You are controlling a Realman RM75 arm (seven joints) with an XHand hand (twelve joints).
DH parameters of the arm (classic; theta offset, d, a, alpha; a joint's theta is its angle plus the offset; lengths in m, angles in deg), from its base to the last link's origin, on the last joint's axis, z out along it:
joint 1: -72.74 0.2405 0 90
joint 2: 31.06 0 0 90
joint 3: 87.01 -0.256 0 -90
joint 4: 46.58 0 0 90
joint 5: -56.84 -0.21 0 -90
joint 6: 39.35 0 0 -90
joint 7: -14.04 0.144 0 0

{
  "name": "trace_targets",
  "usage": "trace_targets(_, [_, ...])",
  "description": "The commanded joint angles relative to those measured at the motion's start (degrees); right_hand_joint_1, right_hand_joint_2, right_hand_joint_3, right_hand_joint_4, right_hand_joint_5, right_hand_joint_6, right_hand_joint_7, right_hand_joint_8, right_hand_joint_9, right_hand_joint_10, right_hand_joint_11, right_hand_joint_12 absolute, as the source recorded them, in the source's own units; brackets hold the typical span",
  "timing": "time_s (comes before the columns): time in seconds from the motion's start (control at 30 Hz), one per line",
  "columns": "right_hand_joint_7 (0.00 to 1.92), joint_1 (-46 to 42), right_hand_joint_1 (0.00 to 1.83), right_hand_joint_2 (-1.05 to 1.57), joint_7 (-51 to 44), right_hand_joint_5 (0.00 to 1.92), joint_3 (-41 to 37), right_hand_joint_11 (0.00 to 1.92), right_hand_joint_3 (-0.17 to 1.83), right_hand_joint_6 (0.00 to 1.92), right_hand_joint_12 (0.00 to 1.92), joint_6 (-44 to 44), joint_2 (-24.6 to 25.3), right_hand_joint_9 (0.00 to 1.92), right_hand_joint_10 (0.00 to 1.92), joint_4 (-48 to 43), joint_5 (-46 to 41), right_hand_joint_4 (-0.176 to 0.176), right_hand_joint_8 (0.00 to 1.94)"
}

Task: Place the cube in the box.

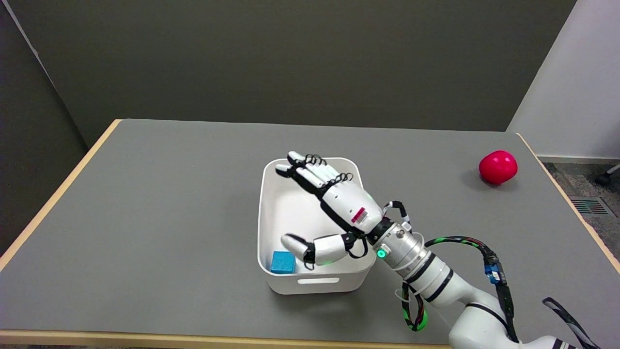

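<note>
A white box (264, 203) stands in the middle of the grey table. The blue cube (283, 262) lies on the box's floor in its near left corner. My right hand (334, 206) hovers over the box with its fingers stretched out toward the far rim and its thumb spread toward the near side. The thumb tip ends just beyond the cube, and nothing is held in the hand.
A red ball (498, 166) lies on the table at the far right, near the edge. The grey table (160, 208) has a wooden rim along its left and near sides.
</note>
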Motion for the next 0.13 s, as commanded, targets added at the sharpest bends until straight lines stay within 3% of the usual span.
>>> trace_targets(0.03, [0.05,-4.56,0.50,0.59,-13.50,0.13,-2.85,0.00,0.93,0.44,1.00,-14.25,-2.87,0.00,0.43,-2.49,-9.35,-0.008,0.16])
trace_targets(0.13, [0.06,-5.46,0.52,0.59,-13.57,0.15,-2.86,0.00,0.94,0.45,1.02,-16.15,-3.13,0.00,0.51,-2.23,-9.80,-0.009,0.22])
